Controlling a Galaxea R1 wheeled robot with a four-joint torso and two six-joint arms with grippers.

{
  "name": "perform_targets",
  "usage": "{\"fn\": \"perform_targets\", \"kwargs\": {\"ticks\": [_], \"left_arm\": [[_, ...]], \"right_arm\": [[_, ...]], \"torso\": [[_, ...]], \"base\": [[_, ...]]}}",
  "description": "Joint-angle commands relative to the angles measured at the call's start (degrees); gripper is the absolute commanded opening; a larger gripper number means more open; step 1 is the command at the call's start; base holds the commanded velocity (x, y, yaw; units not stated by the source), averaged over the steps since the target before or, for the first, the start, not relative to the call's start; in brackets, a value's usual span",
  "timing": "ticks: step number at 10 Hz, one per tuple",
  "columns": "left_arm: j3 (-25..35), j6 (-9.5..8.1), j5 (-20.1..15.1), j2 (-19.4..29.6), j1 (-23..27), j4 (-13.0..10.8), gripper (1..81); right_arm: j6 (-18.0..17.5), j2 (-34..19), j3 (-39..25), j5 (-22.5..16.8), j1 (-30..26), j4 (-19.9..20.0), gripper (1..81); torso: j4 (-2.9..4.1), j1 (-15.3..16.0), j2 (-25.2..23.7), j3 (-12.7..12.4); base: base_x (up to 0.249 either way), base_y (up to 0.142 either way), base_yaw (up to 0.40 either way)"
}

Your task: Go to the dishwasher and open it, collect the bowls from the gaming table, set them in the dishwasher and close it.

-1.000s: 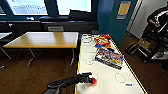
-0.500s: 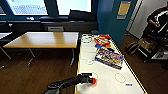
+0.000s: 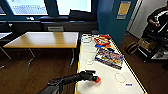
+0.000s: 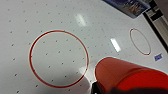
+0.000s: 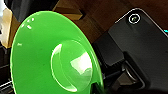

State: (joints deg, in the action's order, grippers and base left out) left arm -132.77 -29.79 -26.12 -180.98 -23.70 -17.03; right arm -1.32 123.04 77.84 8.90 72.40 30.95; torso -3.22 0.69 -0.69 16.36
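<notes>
The gaming table (image 3: pixel 107 83), white-topped with a yellow edge strip, runs away from me in the head view. My left arm reaches over its near end. At the tip of my left gripper (image 3: pixel 93 78) is a small orange bowl (image 3: pixel 97 79), and the gripper is shut on it. That orange bowl (image 4: pixel 130 75) looms large and close in the left wrist view, over the white top. A bright green bowl (image 5: pixel 50 57) hangs tilted above wooden floor, with my right gripper (image 5: pixel 100 85) shut on its rim. Two clear bowls (image 3: pixel 86 39) (image 3: pixel 89 61) stand farther along the table. The dishwasher is out of view.
A colourful game box (image 3: pixel 110 58) and bright packets (image 3: pixel 102 40) lie on the table's far half. Red rings (image 3: pixel 120 78) (image 4: pixel 58 58) are printed on its top. A wooden-topped table (image 3: pixel 45 39) stands to the left. A person (image 3: pixel 157 20) stands at the right beside dark equipment.
My left gripper with the orange bowl has edged slightly to the right over the table's near end. The rest of the scene looks the same.
</notes>
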Motion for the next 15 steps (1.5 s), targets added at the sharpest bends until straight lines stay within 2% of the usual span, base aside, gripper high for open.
{"fn": "perform_targets", "kwargs": {"ticks": [1,3,5,7,9,11,12,15], "left_arm": [[5.57,-0.26,-1.82,-4.02,12.75,4.98,1.0],[8.91,-0.26,-1.82,-2.56,13.63,6.48,1.0],[14.00,-0.35,-1.65,2.96,13.71,8.23,1.0],[20.00,-0.53,-1.74,8.61,12.93,8.94,1.0],[26.30,-0.53,-1.65,16.05,12.14,10.26,1.0],[30.89,-0.61,-1.39,23.19,10.65,10.35,1.0],[32.12,-0.53,-1.12,25.56,9.68,10.35,1.0],[32.83,-0.44,-0.95,28.13,5.91,8.42,1.0]], "right_arm": [[0.26,-3.39,-4.11,-4.50,-3.18,-1.24,1.0],[0.26,-3.04,-4.20,-4.59,-3.88,-1.24,1.0],[0.26,-2.33,-4.28,-4.59,-4.41,-1.24,1.0],[0.26,-2.24,-4.90,-4.59,-4.41,-1.24,1.0],[0.26,-2.33,-5.43,-4.51,-4.41,-1.33,1.0],[0.26,-2.51,-5.77,-4.50,-4.32,-1.25,1.0],[0.26,-2.51,-5.95,-4.50,-4.40,-1.33,1.0],[0.26,-2.24,-5.51,-4.50,-4.14,-1.24,1.0]], "torso": [[0.00,0.00,0.00,0.00],[0.00,0.00,0.00,0.00],[0.00,0.00,0.00,0.02],[0.00,0.00,0.00,0.02],[0.00,0.00,0.00,0.02],[0.02,0.00,0.02,0.02],[0.00,0.00,0.02,-1.27],[0.02,0.02,0.02,-4.04]], "base": [[0.000,0.000,0.000],[0.000,0.000,0.000],[0.000,0.000,0.000],[0.000,0.000,0.000],[0.000,0.000,0.000],[0.000,0.000,0.000],[0.000,0.000,0.000],[0.000,0.000,0.000]]}}
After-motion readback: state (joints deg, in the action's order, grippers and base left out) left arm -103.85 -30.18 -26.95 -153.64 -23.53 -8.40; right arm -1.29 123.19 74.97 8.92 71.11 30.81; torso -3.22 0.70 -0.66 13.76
